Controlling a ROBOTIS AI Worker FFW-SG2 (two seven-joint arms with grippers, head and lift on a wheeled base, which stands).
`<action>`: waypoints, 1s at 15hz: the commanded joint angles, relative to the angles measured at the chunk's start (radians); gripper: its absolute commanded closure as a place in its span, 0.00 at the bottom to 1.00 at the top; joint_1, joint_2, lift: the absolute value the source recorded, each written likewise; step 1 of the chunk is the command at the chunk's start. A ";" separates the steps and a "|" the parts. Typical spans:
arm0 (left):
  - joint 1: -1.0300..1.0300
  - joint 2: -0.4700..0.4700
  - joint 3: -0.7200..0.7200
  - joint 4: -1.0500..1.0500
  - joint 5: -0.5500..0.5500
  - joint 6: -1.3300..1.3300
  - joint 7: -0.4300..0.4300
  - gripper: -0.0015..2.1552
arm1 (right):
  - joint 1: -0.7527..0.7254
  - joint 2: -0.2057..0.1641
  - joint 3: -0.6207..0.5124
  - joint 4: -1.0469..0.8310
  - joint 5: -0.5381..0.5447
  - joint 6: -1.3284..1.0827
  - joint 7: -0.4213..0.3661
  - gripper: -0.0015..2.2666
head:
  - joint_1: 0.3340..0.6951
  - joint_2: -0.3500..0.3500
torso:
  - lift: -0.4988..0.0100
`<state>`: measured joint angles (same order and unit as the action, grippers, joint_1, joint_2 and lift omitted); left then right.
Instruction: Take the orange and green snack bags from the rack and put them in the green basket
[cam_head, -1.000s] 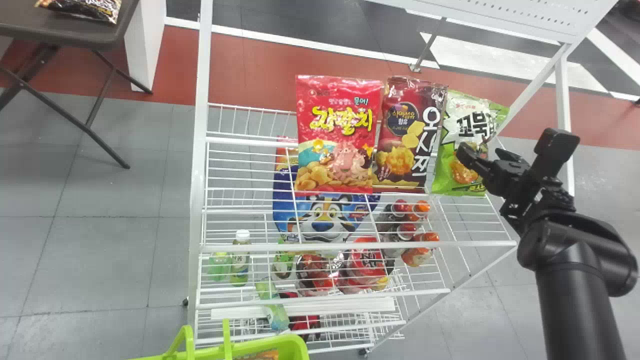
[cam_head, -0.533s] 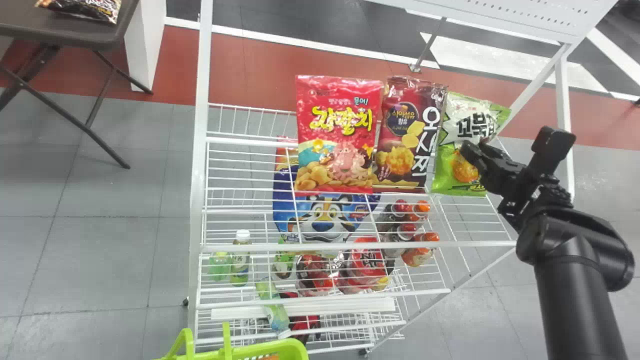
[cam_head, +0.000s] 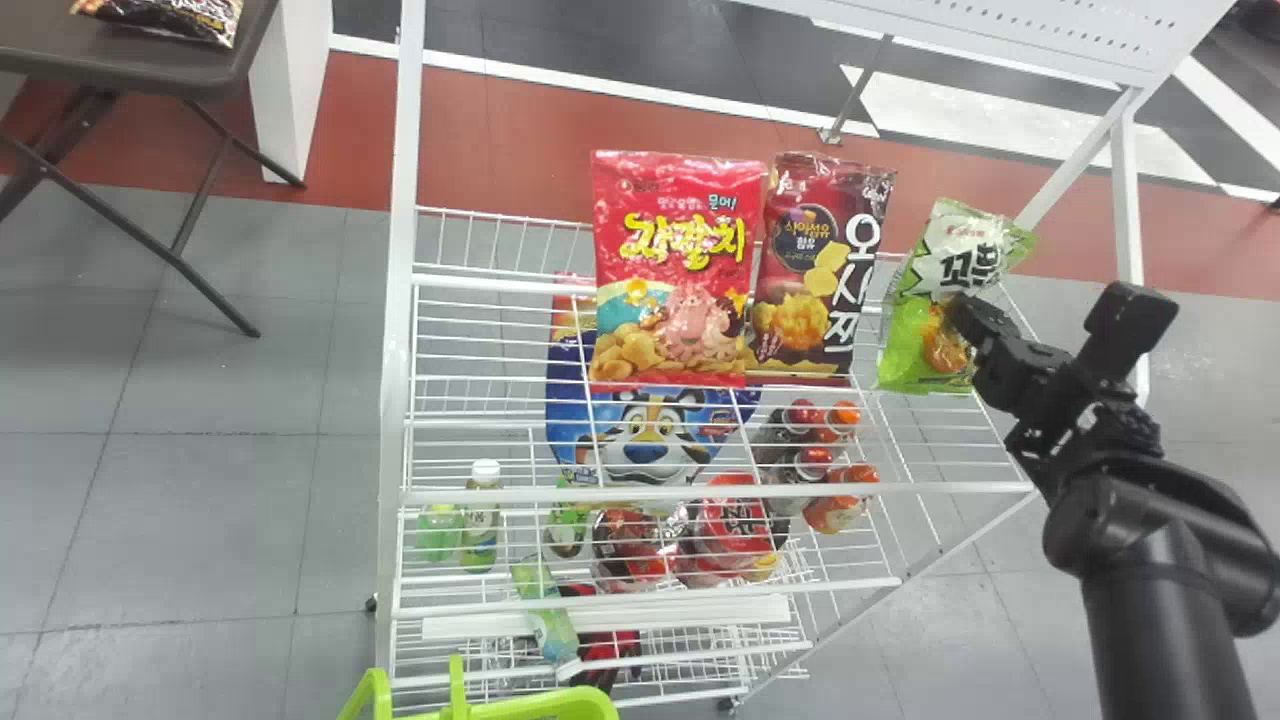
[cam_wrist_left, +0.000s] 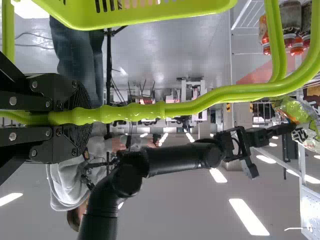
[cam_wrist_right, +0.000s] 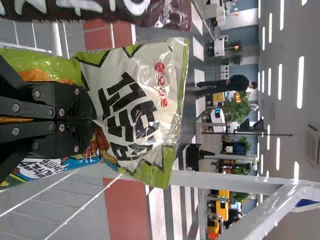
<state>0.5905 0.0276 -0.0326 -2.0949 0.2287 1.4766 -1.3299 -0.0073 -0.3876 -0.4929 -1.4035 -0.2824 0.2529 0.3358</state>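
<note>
Head view: right hand (cam_head: 964, 310) aslant, tight on green bag (cam_head: 968, 246).

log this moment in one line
right gripper: clamped on green snack bag, at right end of rack | left gripper: clamped on handle of green basket | bag not yet in basket

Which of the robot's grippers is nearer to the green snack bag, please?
Right: the right gripper pinches the green bag; the left gripper holds the basket handle, away from the bag.
</note>
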 joint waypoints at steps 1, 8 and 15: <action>0.003 0.000 -0.006 0.001 -0.002 -0.005 -0.002 1.00 | 0.112 0.039 -0.035 -0.173 -0.020 0.029 -0.003 0.98 | 1.00 0.00 | 0.98; 0.029 0.000 -0.007 -0.007 0.001 -0.038 -0.012 1.00 | 0.352 0.130 -0.190 -0.644 -0.195 0.351 -0.006 0.98 | 1.00 0.00 | 0.98; 0.037 -0.001 -0.012 -0.024 0.003 -0.038 -0.012 1.00 | 0.529 0.257 -0.291 -0.957 -0.325 0.793 0.071 0.98 | 1.00 0.00 | 0.98</action>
<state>0.6275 0.0275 -0.0444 -2.1184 0.2316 1.4382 -1.3428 0.4989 -0.1516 -0.7736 -2.3285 -0.5910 0.9630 0.3932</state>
